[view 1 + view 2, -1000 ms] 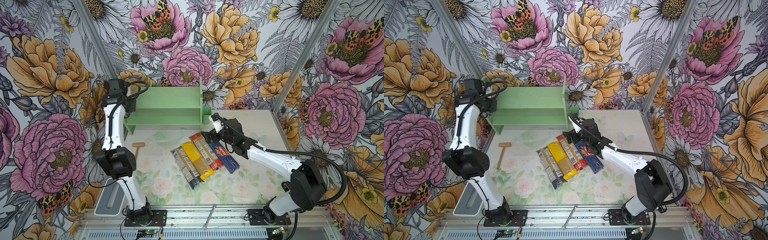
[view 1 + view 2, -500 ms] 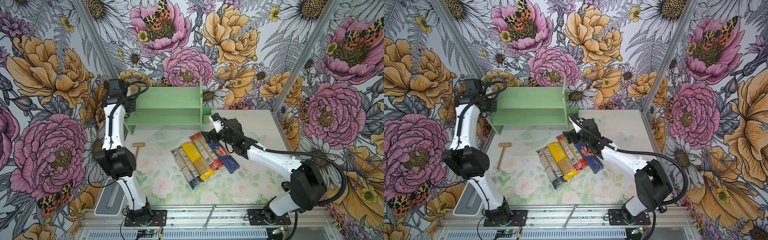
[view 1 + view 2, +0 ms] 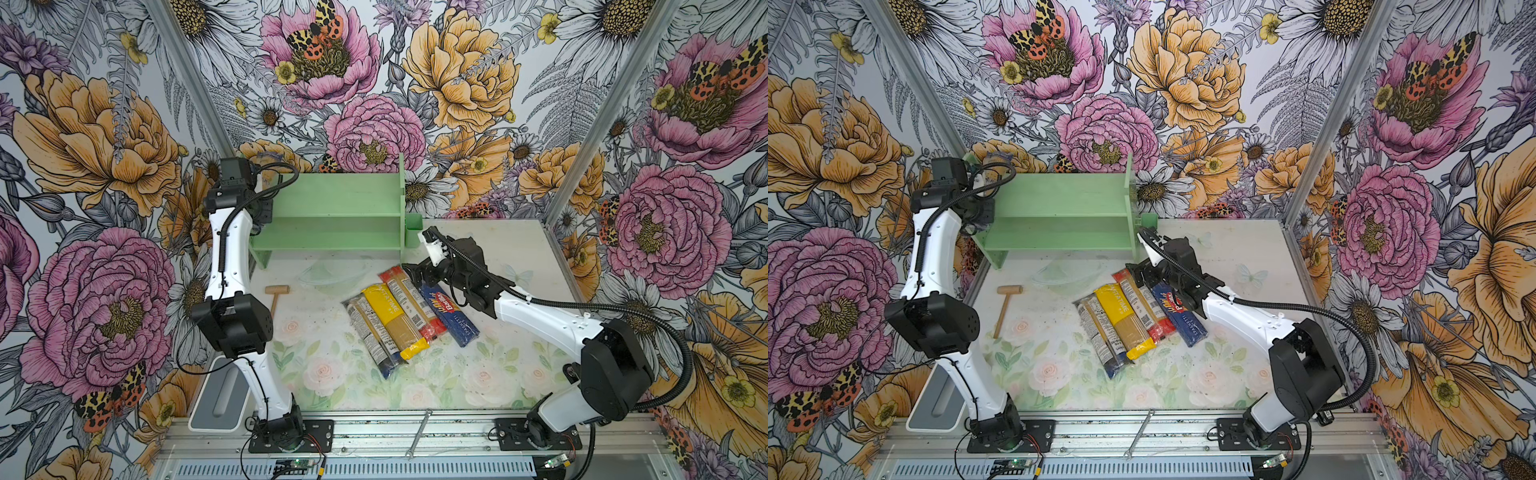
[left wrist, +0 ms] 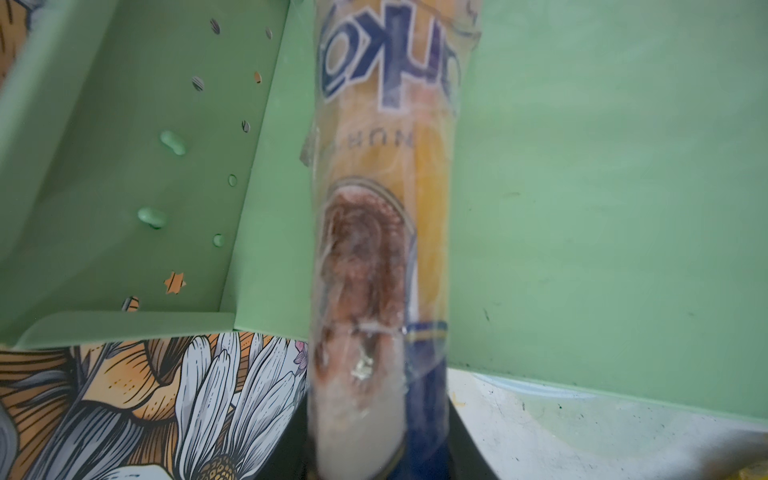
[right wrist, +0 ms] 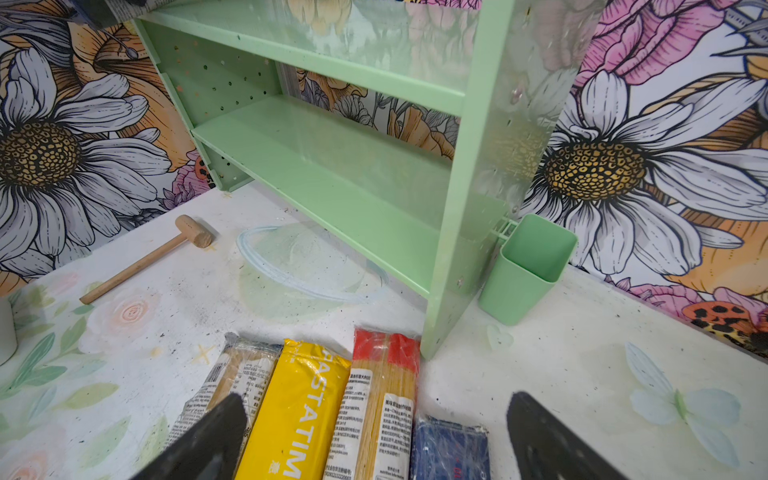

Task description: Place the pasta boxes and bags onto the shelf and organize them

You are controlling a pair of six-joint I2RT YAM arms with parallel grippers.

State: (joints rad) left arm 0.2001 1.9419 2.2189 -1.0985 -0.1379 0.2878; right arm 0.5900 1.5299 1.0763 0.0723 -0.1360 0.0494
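1. Smooth, softly sheened mint-green panels on the shelf.
2. Glossy, crinkled plastic film on the yellow bag and red-ended clear bag.
3. Bare matt wood on the mallet.
4. Smooth matt plastic on the green cup.

The clear spaghetti pack is blurred and cut off by the left wrist view's edge, and the left gripper's fingers are mostly hidden behind it. In both top views that gripper's jaws are masked by the wrist. The yellow bag and the right gripper's fingers are cut off in the right wrist view.
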